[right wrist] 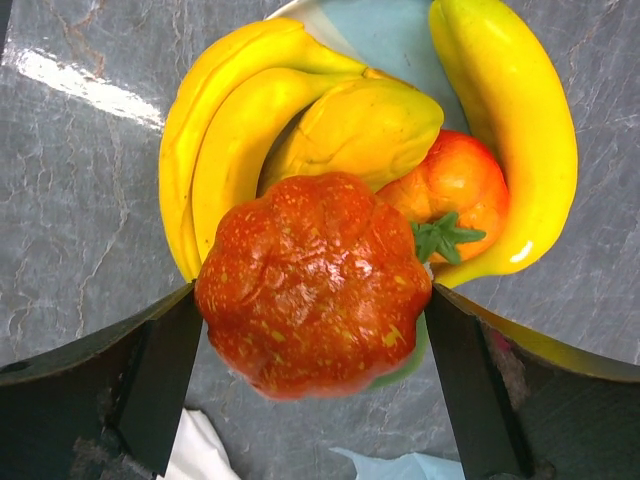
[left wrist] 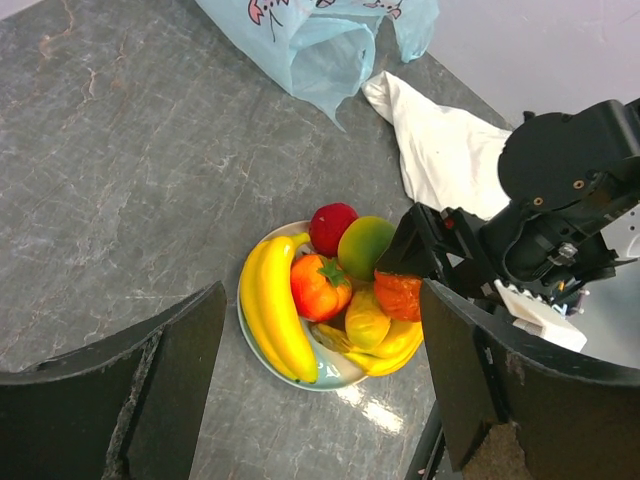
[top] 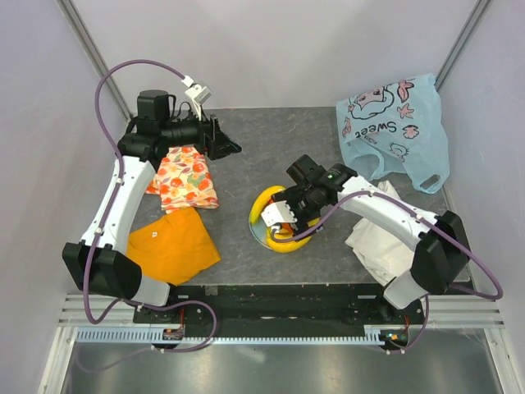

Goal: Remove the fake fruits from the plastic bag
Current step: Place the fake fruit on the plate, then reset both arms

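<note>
The fake fruits lie heaped on a pale plate (left wrist: 330,378) at mid-table: yellow bananas (left wrist: 275,300), a red fruit (left wrist: 332,225), a green-yellow one (left wrist: 365,245), an orange one with a green stalk (right wrist: 455,185). On top sits a ribbed red-orange fruit (right wrist: 312,285), between the wide-open fingers of my right gripper (right wrist: 312,300), which hangs over the plate (top: 261,234). The plastic bag (top: 394,131), light blue with a pink "Sweet" print, lies slack at the back right. My left gripper (top: 225,144) is open at the back left, holding nothing.
A white cloth (top: 373,238) lies under the right arm, next to the bag's mouth (left wrist: 330,50). A fruit-patterned cloth (top: 187,176) and a plain orange cloth (top: 172,246) lie at the left, beside the left arm.
</note>
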You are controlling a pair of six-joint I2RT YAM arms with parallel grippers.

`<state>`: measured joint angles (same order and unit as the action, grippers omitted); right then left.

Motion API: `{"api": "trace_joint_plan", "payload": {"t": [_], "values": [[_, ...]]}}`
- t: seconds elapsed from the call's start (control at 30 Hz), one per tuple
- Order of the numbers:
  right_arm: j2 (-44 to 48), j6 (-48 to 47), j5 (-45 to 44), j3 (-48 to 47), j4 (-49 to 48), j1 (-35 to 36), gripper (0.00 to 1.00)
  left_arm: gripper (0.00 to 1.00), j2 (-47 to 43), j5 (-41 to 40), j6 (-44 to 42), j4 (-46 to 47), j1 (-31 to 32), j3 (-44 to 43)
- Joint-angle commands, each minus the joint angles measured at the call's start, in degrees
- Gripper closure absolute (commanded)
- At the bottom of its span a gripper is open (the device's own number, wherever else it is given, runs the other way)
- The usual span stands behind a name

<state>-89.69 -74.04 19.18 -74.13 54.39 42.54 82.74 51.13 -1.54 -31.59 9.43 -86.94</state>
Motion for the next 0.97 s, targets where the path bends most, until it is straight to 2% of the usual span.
{"api": "trace_joint_plan", "payload": {"t": [0.0, 0.13, 0.23, 0.4, 0.43, 0.47, 0.5, 0.57, 0.6, 0.7, 0.8, 0.93], "values": [[2.9, -1.5, -1.1, -2.7, 2.6, 0.2, 0.02, 0.15, 0.1, 2.1, -0.8, 1.8, -0.3, -2.2], [5.5, -2.3, -5.2, -2.5, 4.8, 0.0, 0.02, 0.15, -0.1, 1.9, -0.5, 1.9, -0.3, -2.2], [7.7, -1.8, -6.9, -3.9, 5.4, -2.6, 0.02, 0.15, -0.3, 0.3, -0.3, 2.1, -0.3, -2.4], [6.5, 3.5, -9.6, -11.4, 4.0, -13.5, 0.02, 0.1, -0.6, -4.9, -0.2, 2.0, -0.3, -2.2], [6.2, 6.6, -11.3, -12.8, -2.4, -15.4, 0.02, 0.09, -0.4, -5.8, -0.1, 2.0, -0.3, -2.3], [6.1, 18.5, -16.9, -13.0, -7.9, -18.9, 0.02, 0.02, -0.4, -7.0, -0.1, 2.1, -0.3, -2.2], [5.9, 24.8, -21.9, -12.9, -20.3, -20.9, 0.02, 0.01, -0.3, -10.0, 0.0, 2.1, -0.3, -2.1], [5.0, 43.3, -32.1, -13.9, -29.3, -25.6, 0.02, 0.01, -0.1, -13.4, -0.1, 2.7, -0.3, -2.0], [2.8, 47.2, -41.3, -15.0, -31.3, -26.2, 0.02, 0.01, -0.1, -17.7, -0.2, 2.8, -0.3, -1.7], [-1.2, 55.6, -52.4, -16.8, -29.3, -25.7, 0.02, 0.01, 0.4, -27.1, -0.1, 4.0, -0.2, -1.4], [-1.7, 60.0, -51.6, -12.0, -26.0, -25.6, 0.02, 0.01, 1.5, -34.2, 0.5, 4.6, -0.2, -1.3], [0.7, 62.2, -42.5, -8.8, -24.0, -25.7, 0.02, 0.01, 1.5, -37.2, -1.2, 4.9, -0.1, 0.2]]}}
